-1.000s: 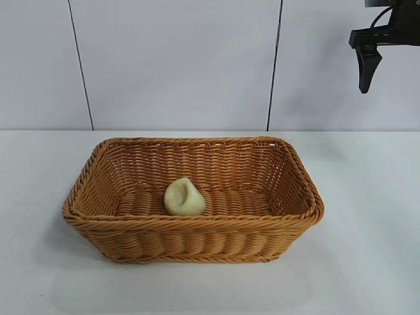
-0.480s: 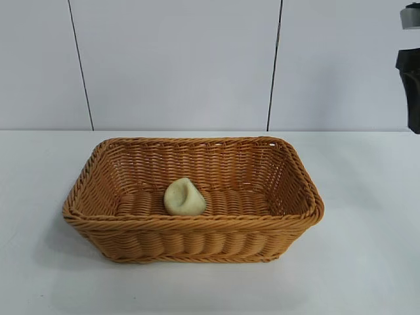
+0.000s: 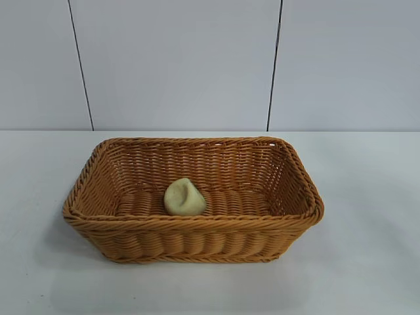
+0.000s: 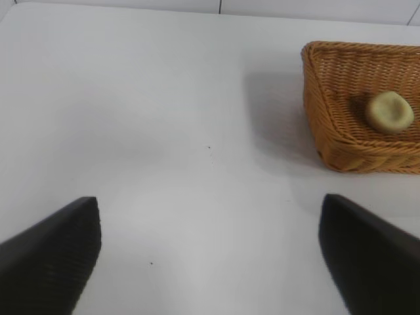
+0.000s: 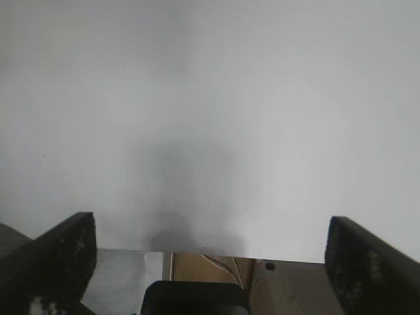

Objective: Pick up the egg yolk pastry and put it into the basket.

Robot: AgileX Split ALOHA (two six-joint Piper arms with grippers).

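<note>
The egg yolk pastry point(image 3: 184, 197), a pale cream lump with a dent, lies on the floor of the orange-brown wicker basket point(image 3: 197, 225) near its front wall. The left wrist view shows the same pastry point(image 4: 389, 111) inside the basket point(image 4: 341, 141), far off to one side. My left gripper point(image 4: 210, 252) hangs open over bare table, well away from the basket, with nothing between its fingers. My right gripper point(image 5: 211, 262) is open too, empty, above the table's edge. Neither arm appears in the exterior view.
The white table point(image 3: 367, 262) spreads bare around the basket on all sides. A pale panelled wall point(image 3: 177, 65) stands behind it. The right wrist view shows the table edge point(image 5: 216, 248) with a brown floor and a dark arm part below.
The right arm, seen at the upper right one second ago, has moved out of the exterior view to the right. Pastry and basket have not moved.
</note>
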